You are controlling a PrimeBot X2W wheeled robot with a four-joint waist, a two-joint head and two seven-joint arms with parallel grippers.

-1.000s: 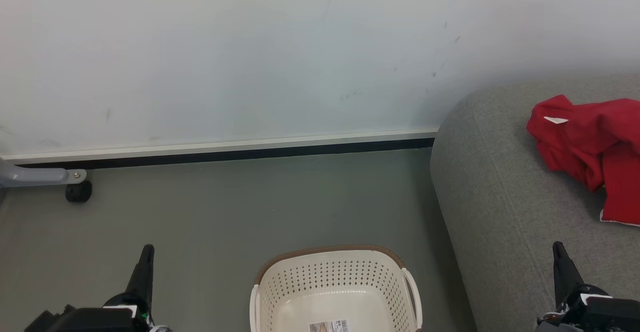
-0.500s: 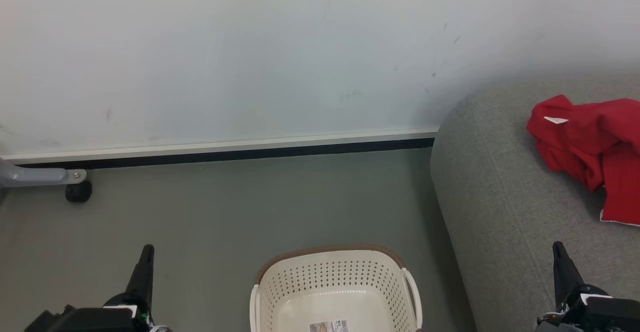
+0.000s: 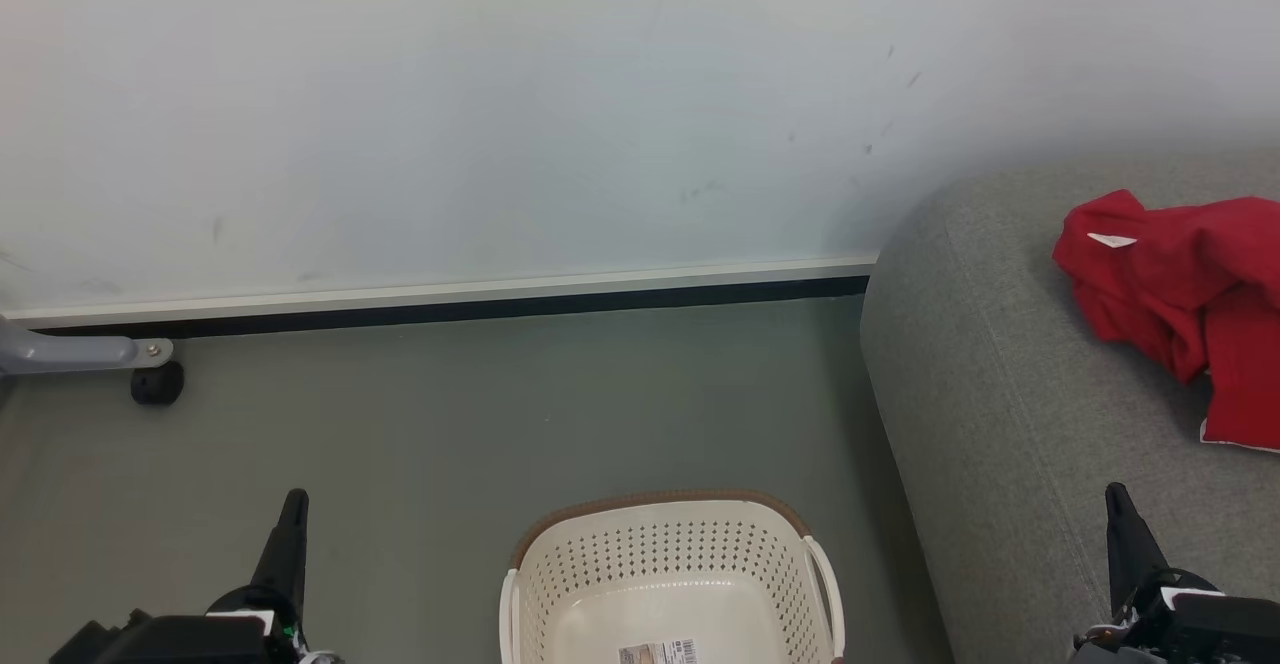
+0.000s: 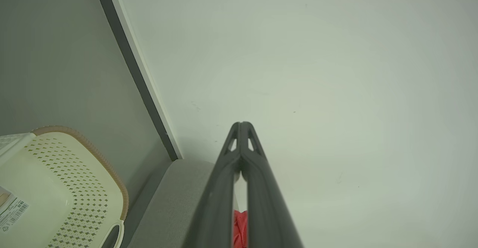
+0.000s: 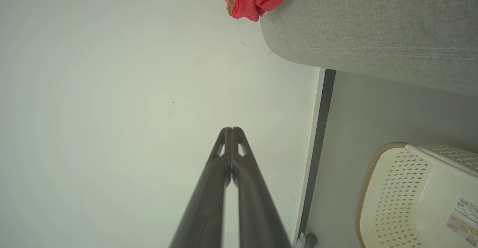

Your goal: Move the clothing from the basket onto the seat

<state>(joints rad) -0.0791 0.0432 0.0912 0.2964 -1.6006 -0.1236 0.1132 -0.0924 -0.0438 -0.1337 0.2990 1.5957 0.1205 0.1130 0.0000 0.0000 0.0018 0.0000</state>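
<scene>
Nothing moved: clothing (image 3: pixel 1180 284) lies on seat (image 3: pixel 980 394) beside basket (image 3: pixel 660 544), left claw (image 3: pixel 295 501) and right claw (image 3: pixel 1116 496) closed, empty; fabric near seat's edge may slide off.

I see a faintly scuffed off-white wall (image 3: pixel 500 94) meeting a grey-green floor (image 3: pixel 480 404) along a white skirting strip (image 3: pixel 450 294) edged in black. At far left, a grey metal leg (image 3: pixel 70 352) rides a small black caster (image 3: pixel 157 384).
</scene>
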